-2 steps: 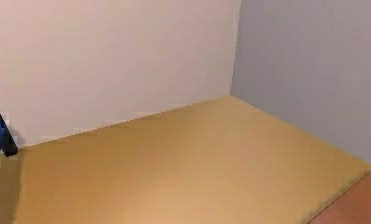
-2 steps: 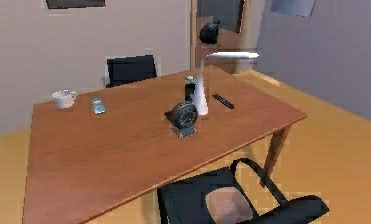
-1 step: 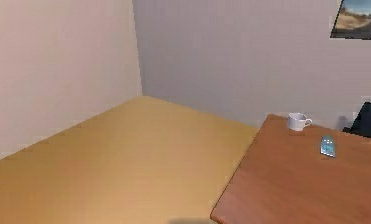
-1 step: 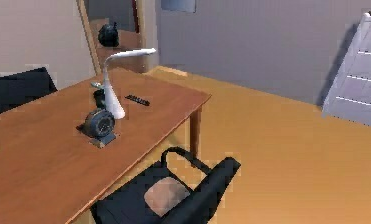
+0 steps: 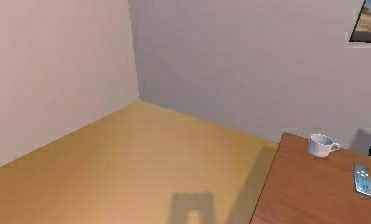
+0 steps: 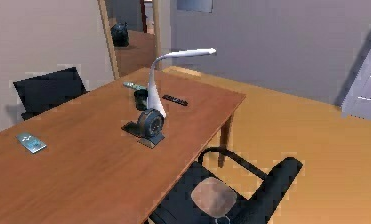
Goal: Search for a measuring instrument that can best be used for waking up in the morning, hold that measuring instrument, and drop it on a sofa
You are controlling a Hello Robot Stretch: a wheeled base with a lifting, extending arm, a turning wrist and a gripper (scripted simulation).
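**A:** Where is the waking-up thing?

**B:** On the wooden desk (image 6: 83, 160) in the arm side view, near its middle. There's a round dark body on a flat grey base, most likely the alarm clock (image 6: 148, 124), though its face is too small to read. It stands upright, just beside the foot of a white desk lamp (image 6: 165, 62) whose stem arches over toward the view's right.

**A:** What else is on that desk?

**B:** A dark mug (image 6: 141, 98) sits behind the clock, and a slim black remote control (image 6: 175, 100) lies near the far edge. Well apart from these, toward the view's left, a phone (image 6: 33, 143) lies flat.

**A:** And the chairs?

**B:** A black chair (image 6: 48, 90) is on the far side at the left. A black office chair (image 6: 255, 190) with a tan object on its seat is at the near right corner.

**A:** And the gripper — how does it stand, and has it hold of anything?

**B:** I cannot tell.

**A:** What about the forward view?

**B:** Tan floor runs into a bare corner of the walls. At lower right is the corner of a wooden table (image 5: 303, 190) with a white cup (image 5: 321, 146) on it — and a flat pale handset (image 5: 363, 180) nearer the edge. A framed picture (image 5: 365, 20) hangs at upper right.
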